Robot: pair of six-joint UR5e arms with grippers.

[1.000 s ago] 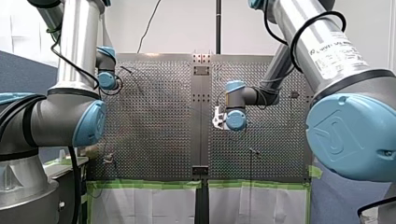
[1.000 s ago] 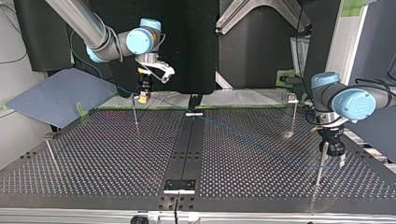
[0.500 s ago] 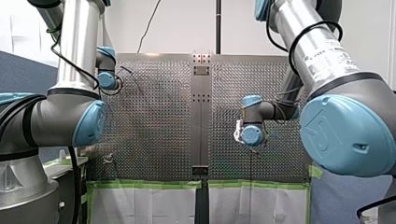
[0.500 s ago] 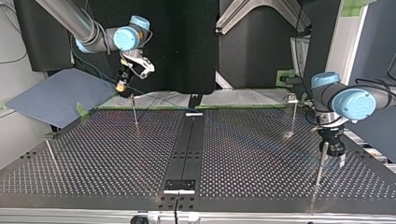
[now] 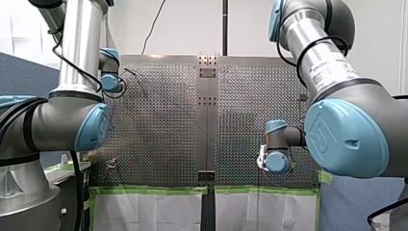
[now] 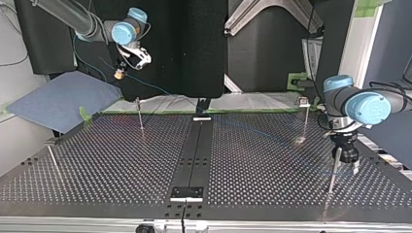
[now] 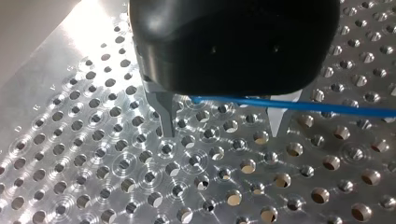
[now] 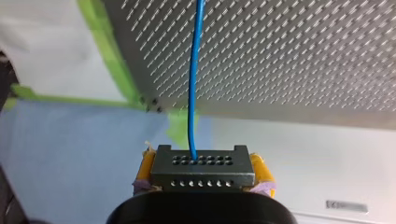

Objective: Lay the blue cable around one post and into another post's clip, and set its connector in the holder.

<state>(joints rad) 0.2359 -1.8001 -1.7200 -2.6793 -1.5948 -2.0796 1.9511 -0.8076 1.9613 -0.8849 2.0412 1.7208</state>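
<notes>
my right gripper (image 8: pixel 202 164) has its yellow pads (image 8: pixel 145 164) clamped on the black connector (image 8: pixel 201 175), in the air beyond the perforated table (image 8: pixel 299 56). the blue cable (image 8: pixel 194 84) runs from it over the table. my left gripper (image 7: pixel 222 122) stands apart, the cable running across at its metal fingers (image 7: pixel 166 114). my right arm's label (image 5: pixel 332 65) is too small to read.

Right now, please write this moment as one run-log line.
right gripper: shut on connector, raised | left gripper: open over table, blue cable across its fingers | connector: not yet placed
</notes>
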